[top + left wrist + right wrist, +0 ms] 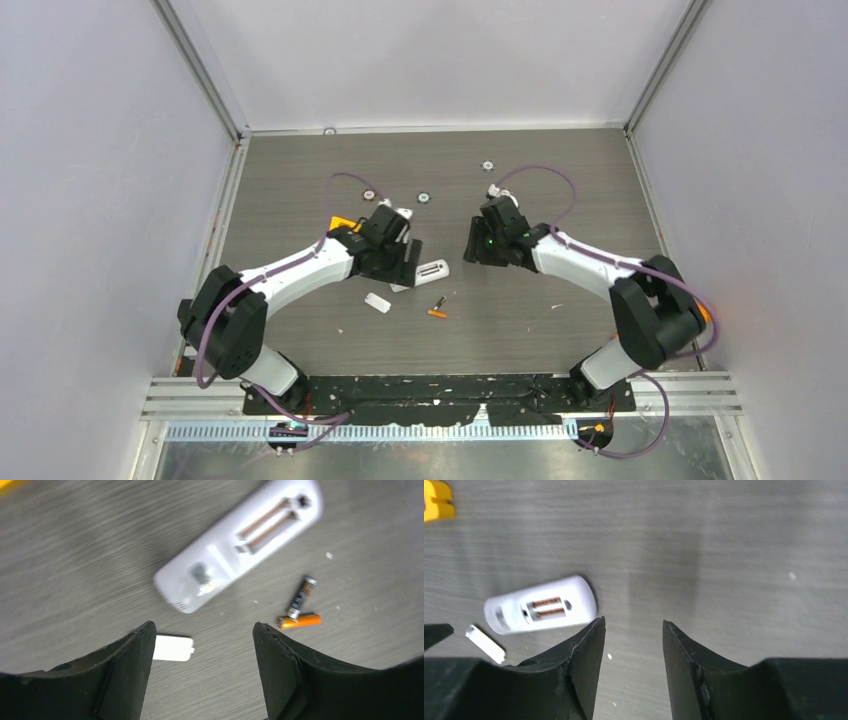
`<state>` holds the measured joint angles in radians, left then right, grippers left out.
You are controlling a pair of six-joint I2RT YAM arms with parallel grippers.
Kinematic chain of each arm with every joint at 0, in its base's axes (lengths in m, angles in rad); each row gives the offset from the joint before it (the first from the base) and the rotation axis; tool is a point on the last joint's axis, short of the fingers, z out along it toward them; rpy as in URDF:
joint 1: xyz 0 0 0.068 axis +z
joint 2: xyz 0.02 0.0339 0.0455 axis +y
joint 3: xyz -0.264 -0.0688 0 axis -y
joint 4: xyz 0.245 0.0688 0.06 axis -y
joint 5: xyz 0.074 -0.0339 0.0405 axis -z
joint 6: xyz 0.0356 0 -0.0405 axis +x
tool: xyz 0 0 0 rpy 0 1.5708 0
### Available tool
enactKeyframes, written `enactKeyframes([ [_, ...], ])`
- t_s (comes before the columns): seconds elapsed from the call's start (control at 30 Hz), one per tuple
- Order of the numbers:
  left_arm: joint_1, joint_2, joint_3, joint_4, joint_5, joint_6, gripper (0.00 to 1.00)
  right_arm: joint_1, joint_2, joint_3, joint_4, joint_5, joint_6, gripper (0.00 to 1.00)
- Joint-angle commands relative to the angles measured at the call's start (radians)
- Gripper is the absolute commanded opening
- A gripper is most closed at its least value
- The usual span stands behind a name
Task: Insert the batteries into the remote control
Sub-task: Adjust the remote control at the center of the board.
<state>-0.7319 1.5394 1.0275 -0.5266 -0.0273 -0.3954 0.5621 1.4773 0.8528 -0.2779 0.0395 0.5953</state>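
The white remote control (432, 269) lies back up on the table with its battery bay open and empty, copper springs showing; it also shows in the left wrist view (240, 542) and the right wrist view (540, 611). The orange battery (299, 621) and the dark battery (301, 597) lie touching in a V beside it, seen from above as the batteries (437, 308). My left gripper (202, 635) is open and empty, just left of the remote. My right gripper (633, 627) is open and empty, to the remote's right.
A small white tab (377, 303), the bay cover, lies near the remote's left and shows in the left wrist view (172, 648) and the right wrist view (485, 643). A flat orange piece (343, 224) sits behind the left arm. Small round discs (424, 197) lie farther back.
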Motion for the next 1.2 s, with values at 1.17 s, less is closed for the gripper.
enactKeyframes([
  [1.17, 0.365, 0.073, -0.136, 0.241, 0.376, -0.376, 0.70, 0.235, 0.176, 0.139, -0.075, 0.017, -0.159, 0.47],
])
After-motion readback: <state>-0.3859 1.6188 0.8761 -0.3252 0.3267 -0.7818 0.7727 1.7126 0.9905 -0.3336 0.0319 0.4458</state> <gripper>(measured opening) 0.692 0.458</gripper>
